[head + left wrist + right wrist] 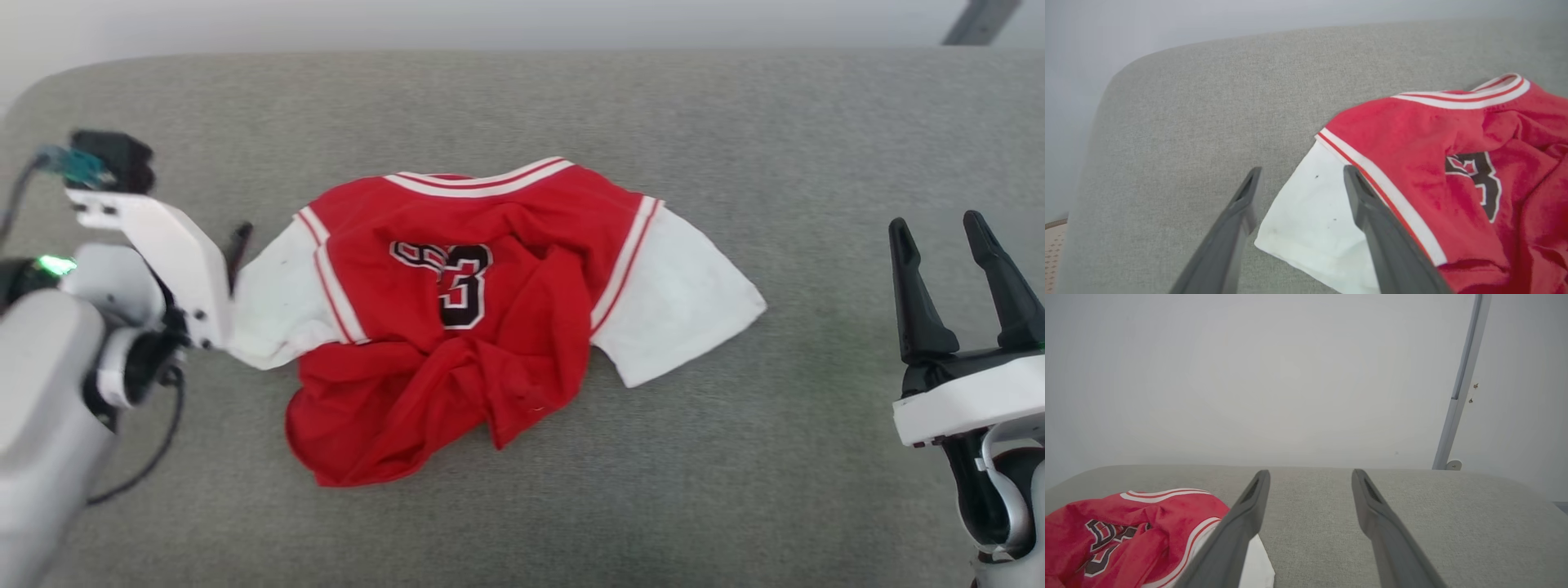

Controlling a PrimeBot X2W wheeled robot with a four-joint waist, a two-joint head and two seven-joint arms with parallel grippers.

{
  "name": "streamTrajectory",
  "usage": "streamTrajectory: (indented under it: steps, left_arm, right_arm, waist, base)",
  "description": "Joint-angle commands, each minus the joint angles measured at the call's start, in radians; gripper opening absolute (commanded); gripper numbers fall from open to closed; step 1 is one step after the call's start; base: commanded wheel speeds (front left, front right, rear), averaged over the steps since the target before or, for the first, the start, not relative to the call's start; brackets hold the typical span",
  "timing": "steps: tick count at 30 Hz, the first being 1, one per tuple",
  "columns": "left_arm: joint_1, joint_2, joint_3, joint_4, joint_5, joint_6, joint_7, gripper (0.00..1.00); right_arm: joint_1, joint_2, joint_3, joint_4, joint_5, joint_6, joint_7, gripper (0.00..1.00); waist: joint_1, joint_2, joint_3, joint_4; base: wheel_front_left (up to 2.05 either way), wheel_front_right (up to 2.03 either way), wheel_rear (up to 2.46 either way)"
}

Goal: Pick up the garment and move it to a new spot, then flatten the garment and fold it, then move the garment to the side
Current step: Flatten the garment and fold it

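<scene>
- The left pincer [1302, 169] stands open, its two fingers spread above the near white sleeve [1310, 212] and clamping nothing.
- The garment [457, 327] lies crumpled on the grey surface [571, 98]. Its red body is just right of that pincer, with the number patch facing up.
- The right pincer [936, 219] is open too, well apart from the garment. The far sleeve [678, 302] lies to its left.
- Ahead of the right pincer, past the surface's edge, rise a pale wall and a slim pole [1459, 388].
</scene>
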Motion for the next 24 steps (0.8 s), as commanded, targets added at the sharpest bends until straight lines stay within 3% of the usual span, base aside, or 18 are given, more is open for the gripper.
streamTrajectory:
  steps: [1,8,14,24]
  left_arm:
    - [0.030,-0.007,-0.009,-0.022,0.004,0.006,-0.003,1.00]
    - [0.026,-0.036,-0.030,0.001,-0.017,0.008,0.050,1.00]
    - [-0.046,-0.066,-0.063,0.130,-0.027,-0.026,0.151,1.00]
    - [-0.155,-0.111,-0.060,0.368,-0.044,-0.045,0.208,1.00]
  right_arm:
    - [0.011,-0.004,-0.002,-0.005,-0.003,0.000,0.004,1.00]
    - [-0.001,-0.011,0.018,-0.023,-0.004,0.000,0.027,1.00]
    - [-0.025,-0.023,0.046,-0.045,0.004,0.000,0.046,1.00]
    - [-0.062,-0.075,0.077,-0.082,0.030,0.000,0.079,1.00]
  waist:
    - [0.0000,0.0000,-0.005,0.025]
    - [0.0000,0.0000,-0.003,0.056]
    - [0.0000,0.0000,0.024,0.045]
    - [0.0000,0.0000,0.108,0.001]
  base:
    - [0.00,0.00,0.00]
    - [0.00,0.00,0.00]
    - [0.00,0.00,0.00]
    - [0.00,0.00,0.00]
